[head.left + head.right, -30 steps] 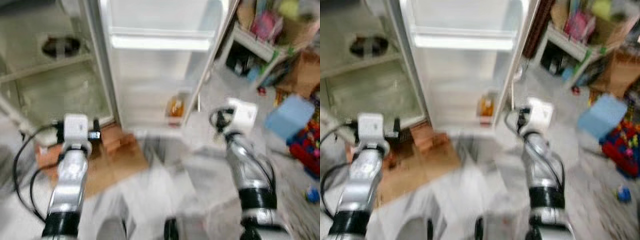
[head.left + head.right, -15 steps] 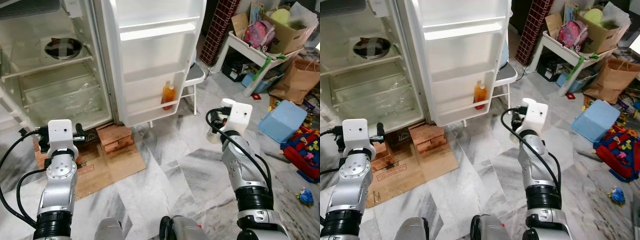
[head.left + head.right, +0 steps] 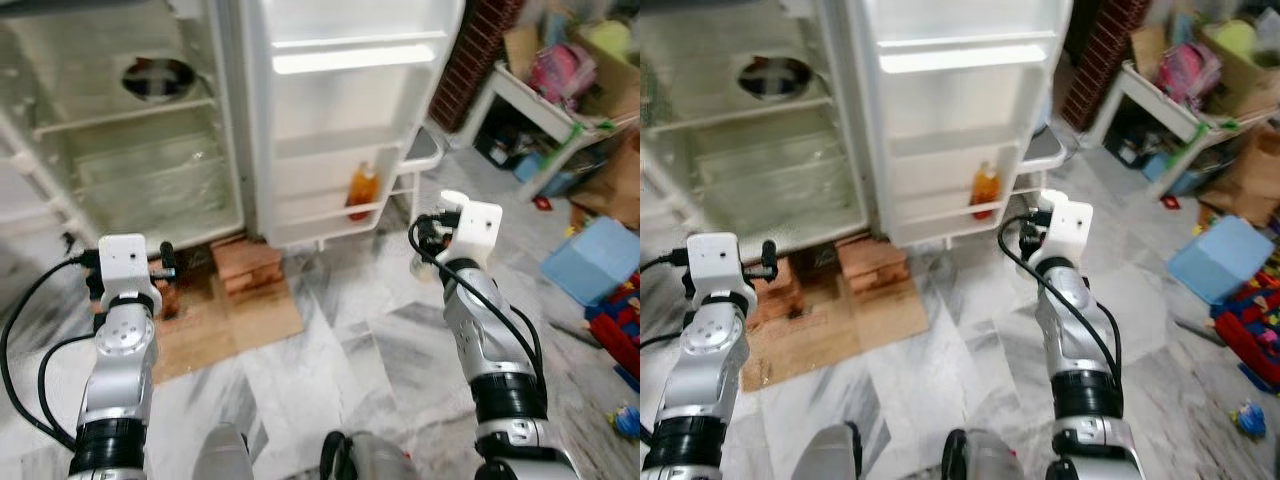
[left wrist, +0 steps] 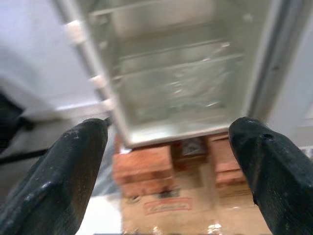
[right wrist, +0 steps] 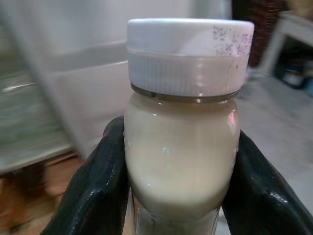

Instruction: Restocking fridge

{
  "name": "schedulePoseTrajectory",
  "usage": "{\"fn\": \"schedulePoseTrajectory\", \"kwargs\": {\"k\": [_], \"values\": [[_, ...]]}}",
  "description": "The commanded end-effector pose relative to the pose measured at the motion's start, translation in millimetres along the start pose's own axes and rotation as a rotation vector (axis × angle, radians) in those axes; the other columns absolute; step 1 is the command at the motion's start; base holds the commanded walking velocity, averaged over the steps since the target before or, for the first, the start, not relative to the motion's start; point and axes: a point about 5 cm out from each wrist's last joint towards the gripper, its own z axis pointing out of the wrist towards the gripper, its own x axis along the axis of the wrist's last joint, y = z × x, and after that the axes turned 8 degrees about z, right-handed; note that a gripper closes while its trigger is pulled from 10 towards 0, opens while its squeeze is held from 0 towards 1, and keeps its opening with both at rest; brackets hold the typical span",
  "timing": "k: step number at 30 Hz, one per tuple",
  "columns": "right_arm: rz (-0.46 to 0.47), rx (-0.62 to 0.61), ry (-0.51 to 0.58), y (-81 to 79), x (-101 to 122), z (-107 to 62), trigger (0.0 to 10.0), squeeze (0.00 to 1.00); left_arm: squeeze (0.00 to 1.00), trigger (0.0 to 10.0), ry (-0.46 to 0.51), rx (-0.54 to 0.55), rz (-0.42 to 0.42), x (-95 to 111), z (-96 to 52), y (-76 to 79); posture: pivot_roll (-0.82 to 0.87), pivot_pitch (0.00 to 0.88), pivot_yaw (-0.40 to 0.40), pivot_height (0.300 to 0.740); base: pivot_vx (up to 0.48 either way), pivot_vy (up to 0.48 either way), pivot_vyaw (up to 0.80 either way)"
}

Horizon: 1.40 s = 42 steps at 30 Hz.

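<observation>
Right end effector (image 5: 178,161) grips a white-capped bottle (image 5: 182,122) of cream liquid.

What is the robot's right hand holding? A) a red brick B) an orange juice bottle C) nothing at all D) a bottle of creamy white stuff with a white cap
D. The right wrist view shows the right gripper with its black fingers clamped on both sides of a bottle of creamy white liquid with a white cap. The orange bottle stands in the fridge door shelf instead.
</observation>
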Motion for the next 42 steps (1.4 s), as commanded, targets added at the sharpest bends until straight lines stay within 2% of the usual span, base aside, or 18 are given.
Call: {"fn": "schedulePoseTrajectory", "kwargs": {"k": [1, 9, 15, 27, 33, 36, 42], "values": [[0.003, 0.002, 0.047, 1.6, 10.4, -0.6, 10.0, 0.00, 0.00, 10.0, -0.002, -0.011, 0.002, -1.5, -1.1, 1.7, 0.09, 0.138, -0.084, 0.740, 0.322, 0.000, 0.44], [0.022, 0.033, 0.026, -1.5, 7.3, -0.2, 10.0, 0.00, 0.00, 10.0, 0.000, -0.015, 0.001, -1.5, -0.8, 2.2, 0.08, 0.139, -0.085, 0.740, 0.382, 0.000, 0.00], [-0.041, 0.137, 0.064, -16.9, 13.0, 0.7, 10.0, 0.00, 0.00, 10.0, -0.012, -0.020, 0.006, -6.4, -3.5, 1.2, 0.08, 0.143, -0.083, 0.740, 0.421, 0.000, 0.00], [-0.068, 0.180, 0.085, -24.0, 19.5, 7.2, 10.0, 0.00, 0.00, 10.0, -0.029, -0.020, 0.012, -10.7, -6.2, 0.3, 0.09, 0.151, -0.092, 0.740, 0.440, 0.000, 0.00], [-0.088, 0.247, 0.102, -39.3, 17.6, 5.6, 10.0, 0.00, 0.00, 10.0, -0.049, -0.032, 0.004, -13.5, -7.4, 5.8, 0.09, 0.148, -0.086, 0.740, 0.401, 0.000, 0.00], [-0.094, 0.261, 0.107, -43.5, 16.0, 4.0, 10.0, 0.00, 0.00, 10.0, -0.048, -0.034, 0.000, -11.8, -6.2, 6.0, 0.09, 0.147, -0.085, 0.740, 0.355, 0.000, 0.78], [-0.086, 0.260, 0.090, -41.3, 11.4, 3.1, 10.0, 0.00, 0.00, 10.0, -0.053, -0.030, 0.004, -13.4, -8.2, 4.8, 0.09, 0.148, -0.084, 0.740, 0.000, 0.000, 0.80]]}}
